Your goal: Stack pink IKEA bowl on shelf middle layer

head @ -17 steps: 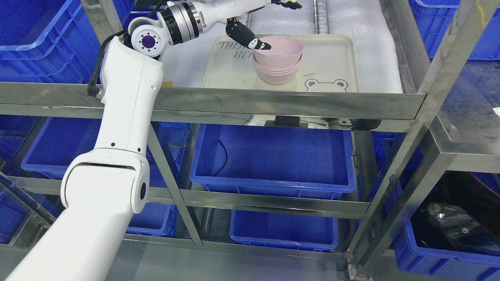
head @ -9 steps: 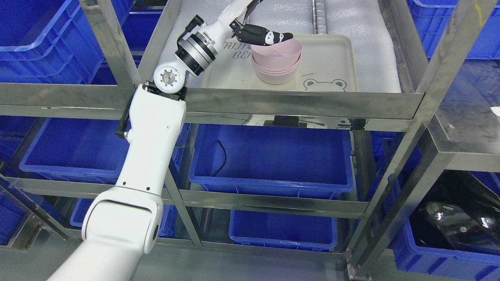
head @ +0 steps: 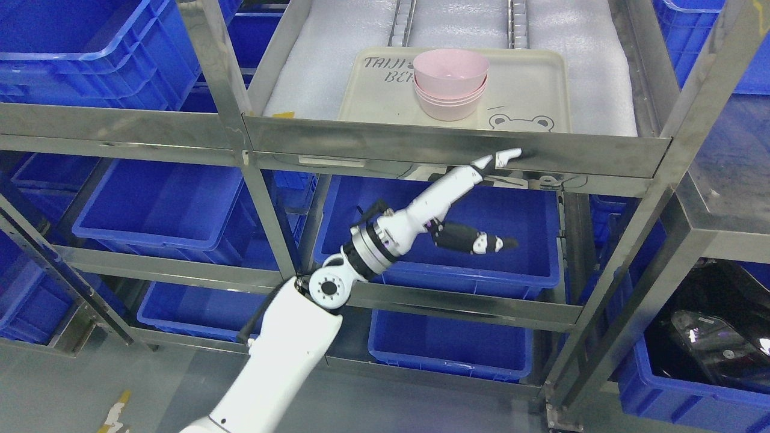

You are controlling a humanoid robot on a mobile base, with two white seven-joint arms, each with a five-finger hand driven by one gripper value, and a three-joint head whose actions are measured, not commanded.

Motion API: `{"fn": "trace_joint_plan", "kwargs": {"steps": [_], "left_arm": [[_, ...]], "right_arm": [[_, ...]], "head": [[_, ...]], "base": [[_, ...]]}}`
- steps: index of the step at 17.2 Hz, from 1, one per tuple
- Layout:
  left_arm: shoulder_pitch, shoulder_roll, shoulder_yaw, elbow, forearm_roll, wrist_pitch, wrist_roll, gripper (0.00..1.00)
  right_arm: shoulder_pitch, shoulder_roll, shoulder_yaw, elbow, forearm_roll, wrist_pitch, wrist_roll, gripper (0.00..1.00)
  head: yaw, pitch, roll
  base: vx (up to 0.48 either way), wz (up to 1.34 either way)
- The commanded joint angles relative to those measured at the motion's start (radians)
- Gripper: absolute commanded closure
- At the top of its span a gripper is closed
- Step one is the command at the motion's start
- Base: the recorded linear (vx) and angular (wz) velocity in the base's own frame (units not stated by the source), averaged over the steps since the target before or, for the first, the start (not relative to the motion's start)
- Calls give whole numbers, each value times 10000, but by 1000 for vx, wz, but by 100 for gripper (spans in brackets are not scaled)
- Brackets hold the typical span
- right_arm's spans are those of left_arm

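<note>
The steel shelf (head: 457, 147) fills the view; blue bins (head: 439, 240) sit on its lower levels; a cream tray (head: 529, 90) lies at 12 o'clock; pink bowls (head: 450, 81) are stacked on it; the left hand (head: 466, 201), fingers spread and empty, hangs at centre, below the tray.

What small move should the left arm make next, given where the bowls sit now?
Probably lower the left hand a bit further, clear of the shelf's front rail, and park it. The pink bowls sit nested and upright on the cream tray, nothing grips them, and the hand hangs open in front of the blue bin below, so stacking looks done.
</note>
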Motion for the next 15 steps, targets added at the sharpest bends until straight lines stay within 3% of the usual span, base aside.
{"fn": "trace_joint_plan", "kwargs": {"steps": [1,2,5,9,15], "left_arm": [[3347,94,-395,-1270,-402,-262,946,3],[3626,94,264,-1010,-387,-216,2138,2],[3721,94,1448,-273,-97,394,4033,3],[3568,94,3104,-240,1545,2282,4083,3],[3567,94,3768,82,1577,2698,4083,2]], "right_arm": [[158,-175,0,-174,-2,5,-38,0],[158,-175,0,-174,-2,5,-38,0],[158,-175,0,-174,14,5,-38,0],[158,-175,0,-174,-2,5,-38,0],[158,-175,0,-174,-2,5,-38,0]], "head": [[0,0,0],[0,0,0],[0,0,0],[0,-1,0],[0,0,0]], "base": [[-129,-17],[-129,-17],[-93,-301],[-64,-130],[-1,-4]]}}
